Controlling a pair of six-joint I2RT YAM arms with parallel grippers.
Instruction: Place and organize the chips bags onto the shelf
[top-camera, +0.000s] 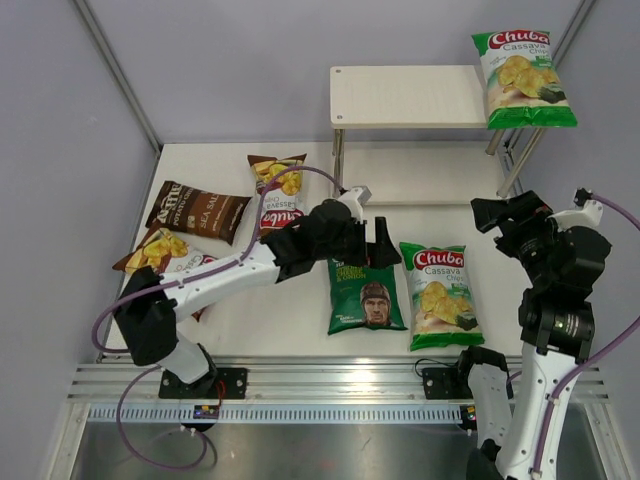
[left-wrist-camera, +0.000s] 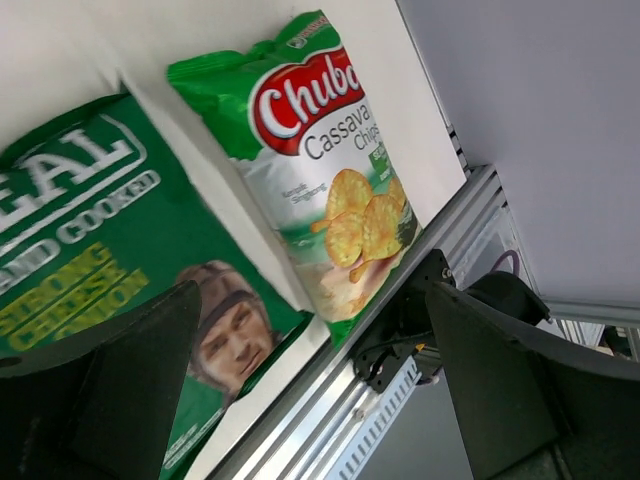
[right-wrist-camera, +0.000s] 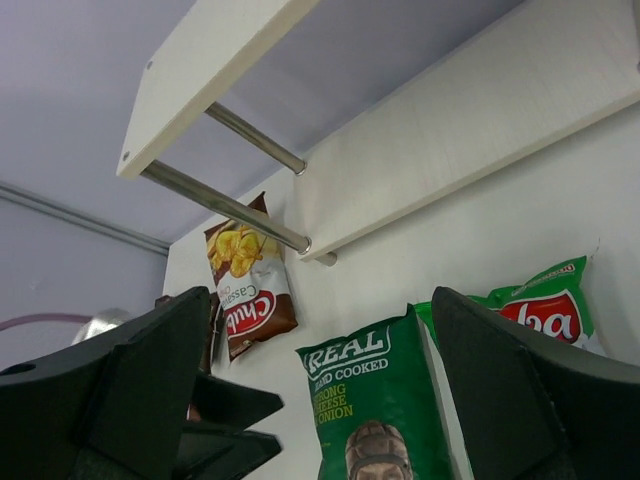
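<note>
Top view: one green Chuba bag lies on the top board of the shelf, right end; the other chips bags lie on the desk.
Left wrist view: the left end effector, fingers apart, hovers over the REAL bag.
Right wrist view: the right end effector gapes, facing the shelf.

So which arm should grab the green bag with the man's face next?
Left, probably. The left fingers, open, hover at the REAL bag's top edge. The right fingers sit farther off, nearer the shelf.
</note>
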